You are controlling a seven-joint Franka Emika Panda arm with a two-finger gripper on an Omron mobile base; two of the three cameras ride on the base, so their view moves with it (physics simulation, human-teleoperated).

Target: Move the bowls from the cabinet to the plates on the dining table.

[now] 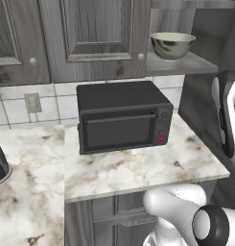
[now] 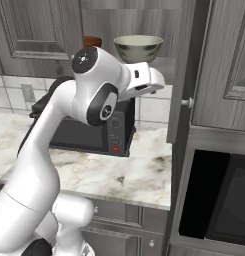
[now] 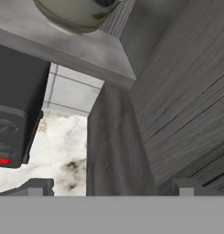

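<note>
Up on the shelf (image 1: pixel 195 65) of the cabinet (image 1: pixel 97 33), the pale bowl (image 1: pixel 172 45) sat with its mouth up. It was round, so it had no long side, and it did not point any way but up. In the right base view, a bit of the brown bowl (image 2: pixel 92 40) peeked out behind the arm, on the same shelf and to the left of the pale one.

From the hand, the pale bowl (image 3: pixel 77 13) was at the top, and the front edge of the shelf (image 3: pixel 77 50) ran across below it. So the hand was higher than the shelf, I think. The gripper (image 3: pixel 111 189) was spread wide with nothing in it.

What could go wrong? If the hand went forward too low, it could bump the shelf edge. The open door (image 2: pixel 186 70) stood close on the right, so a wide swing could hit it. The microwave (image 1: pixel 121 115) sat on the counter (image 1: pixel 143 168) right under the shelf, and the arm could knock it too. A push on the side of the bowl could slide it back or tip it off the shelf. The brown bowl was near, and it could get bumped as well.
</note>
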